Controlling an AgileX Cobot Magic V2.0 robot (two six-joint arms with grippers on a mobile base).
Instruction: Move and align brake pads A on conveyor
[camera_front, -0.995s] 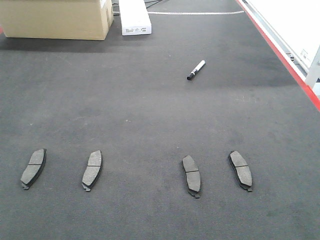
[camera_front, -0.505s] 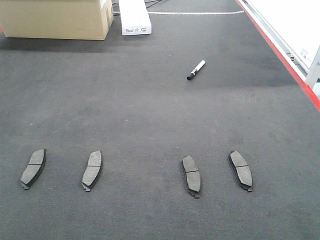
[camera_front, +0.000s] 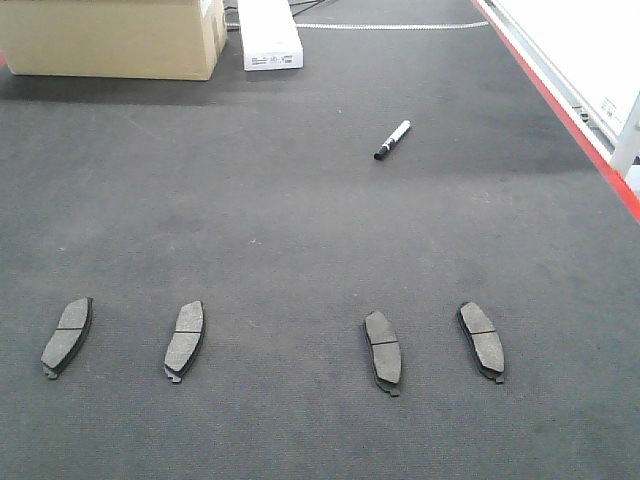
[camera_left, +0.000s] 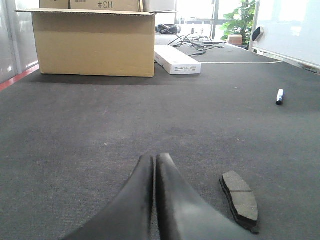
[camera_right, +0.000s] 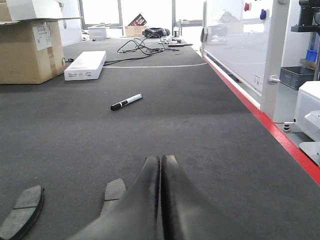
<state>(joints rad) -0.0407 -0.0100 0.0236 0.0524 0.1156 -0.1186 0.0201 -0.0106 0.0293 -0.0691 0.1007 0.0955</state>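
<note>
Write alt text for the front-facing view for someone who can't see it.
Four brake pads lie in a rough row across the near part of a dark conveyor, as two spaced pairs. A marker pen lies farther back; a cardboard box and a white box sit at the far end.

We take this for an industrial workshop: a conveyor (camera_front: 300, 200) with a red edge, a cardboard box (camera_left: 95, 42) at 11 o'clock, cables (camera_right: 145, 45) at 12.
</note>
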